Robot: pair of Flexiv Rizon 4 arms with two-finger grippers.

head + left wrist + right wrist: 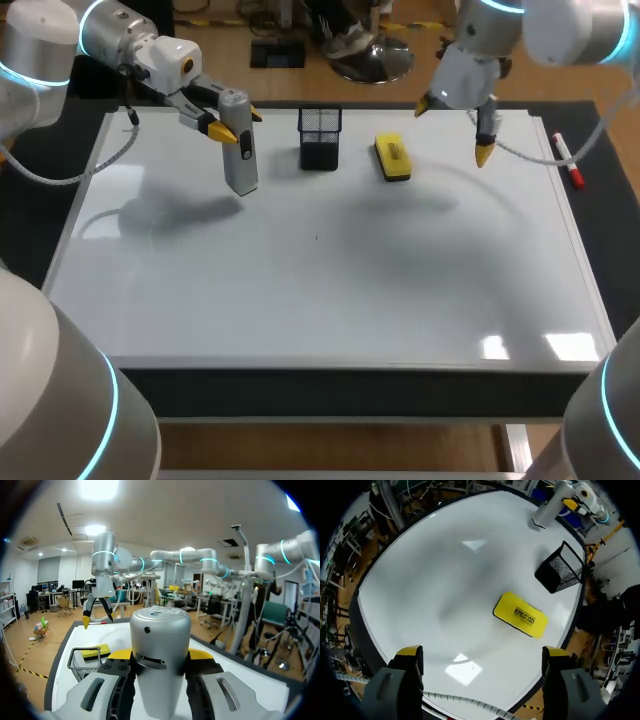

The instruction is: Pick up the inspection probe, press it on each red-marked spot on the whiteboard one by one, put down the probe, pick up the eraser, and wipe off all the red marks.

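Observation:
The inspection probe (240,150) is a grey cylinder held upright over the back left of the whiteboard (330,290), its lower end close to the surface. My left gripper (238,122) is shut on its upper part; in the left wrist view the probe (160,650) fills the gap between the yellow tips of that gripper (160,656). The yellow eraser (392,158) lies at the back middle. My right gripper (453,130) hangs open and empty above the back right, and the eraser (520,614) lies to the left of it (482,655). No red marks show on the board.
A black mesh basket (320,138) stands between the probe and the eraser. A red marker pen (567,160) lies at the board's right edge. A tiny dark speck (317,237) sits near the board's middle.

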